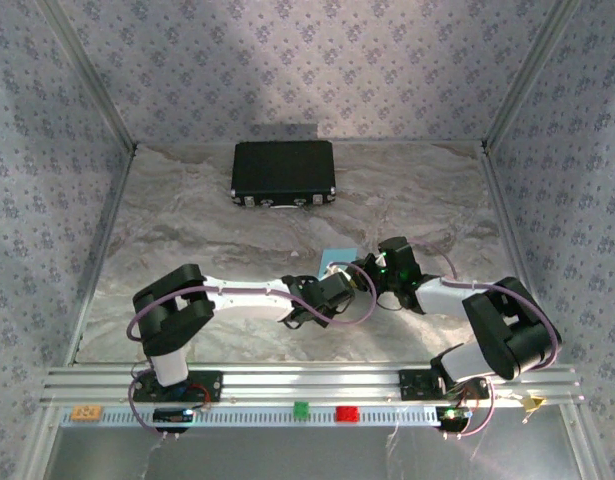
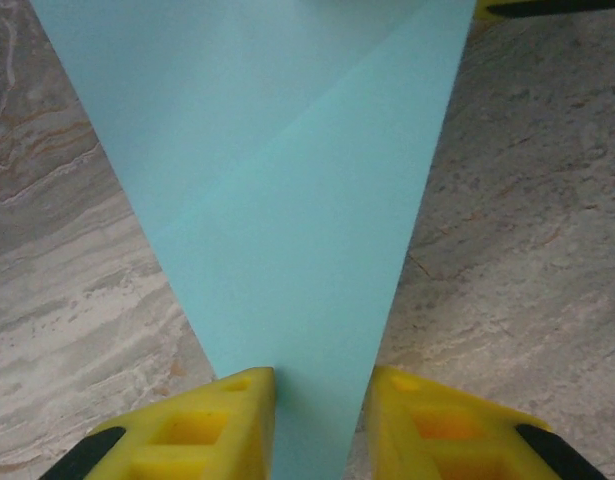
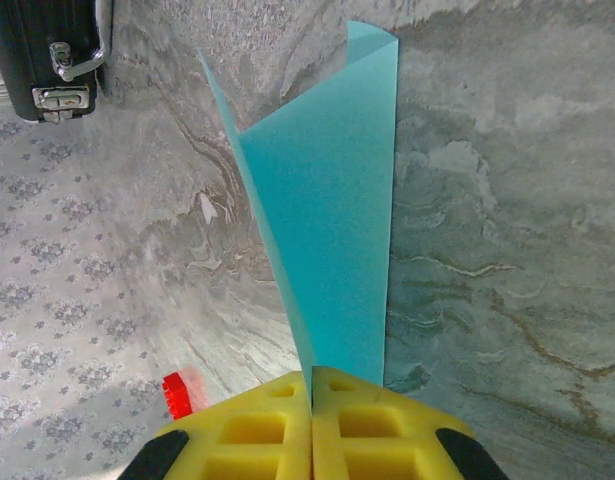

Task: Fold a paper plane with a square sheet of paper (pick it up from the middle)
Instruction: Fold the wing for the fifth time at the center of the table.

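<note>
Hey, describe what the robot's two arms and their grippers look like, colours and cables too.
Both arms match: the left arm and right arm have white tube links between bulky black joint housings, with thin purple cables looping alongside. The left gripper and right gripper carry blocky yellow fingers with moulded square recesses and black backing.

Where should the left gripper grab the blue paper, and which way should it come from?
Grab the narrow end. In the left wrist view the blue paper tapers to a slim strip lying between the left gripper and its open fingers, so coming straight in from the tip along its length probably works best. The right gripper is shut on the paper, which should steady it.
</note>
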Tool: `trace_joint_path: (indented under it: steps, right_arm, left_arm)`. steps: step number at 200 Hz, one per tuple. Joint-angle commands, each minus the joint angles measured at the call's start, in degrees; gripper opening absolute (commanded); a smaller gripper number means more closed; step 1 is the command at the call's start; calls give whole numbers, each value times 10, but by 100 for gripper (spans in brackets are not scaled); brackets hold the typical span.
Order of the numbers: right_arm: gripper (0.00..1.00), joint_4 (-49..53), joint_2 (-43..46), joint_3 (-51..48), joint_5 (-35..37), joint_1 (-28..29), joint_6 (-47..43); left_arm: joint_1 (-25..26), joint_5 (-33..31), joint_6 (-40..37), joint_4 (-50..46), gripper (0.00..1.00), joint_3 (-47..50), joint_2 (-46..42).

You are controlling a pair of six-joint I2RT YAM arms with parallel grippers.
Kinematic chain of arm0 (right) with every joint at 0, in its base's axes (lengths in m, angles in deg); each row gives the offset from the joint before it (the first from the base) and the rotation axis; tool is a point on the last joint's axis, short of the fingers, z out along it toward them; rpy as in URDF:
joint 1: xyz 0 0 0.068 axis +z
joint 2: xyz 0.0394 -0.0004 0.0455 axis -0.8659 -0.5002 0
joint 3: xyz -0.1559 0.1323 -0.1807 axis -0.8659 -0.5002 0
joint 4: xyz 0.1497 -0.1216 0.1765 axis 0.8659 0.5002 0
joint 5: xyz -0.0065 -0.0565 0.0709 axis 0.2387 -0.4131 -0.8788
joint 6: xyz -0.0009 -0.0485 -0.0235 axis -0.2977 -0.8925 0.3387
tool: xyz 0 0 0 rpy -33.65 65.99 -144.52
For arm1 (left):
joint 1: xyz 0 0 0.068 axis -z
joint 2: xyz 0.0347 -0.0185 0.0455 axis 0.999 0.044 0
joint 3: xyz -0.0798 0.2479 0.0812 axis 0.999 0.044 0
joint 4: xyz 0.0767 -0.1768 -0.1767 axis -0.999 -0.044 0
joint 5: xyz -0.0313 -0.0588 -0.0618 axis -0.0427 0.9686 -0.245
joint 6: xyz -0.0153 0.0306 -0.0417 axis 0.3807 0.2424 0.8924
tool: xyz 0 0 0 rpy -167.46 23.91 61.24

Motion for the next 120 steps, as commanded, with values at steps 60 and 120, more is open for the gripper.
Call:
trace_joint_path:
  steps: [60,120]
  right_arm:
    - [7,17,8,12,7,5,5]
    - [5,17,8,14,7,4,5]
  left_arm:
    - [8,-31,-10,-23,24,-16,13]
    - [12,-42,-11,-27,24,-16,13]
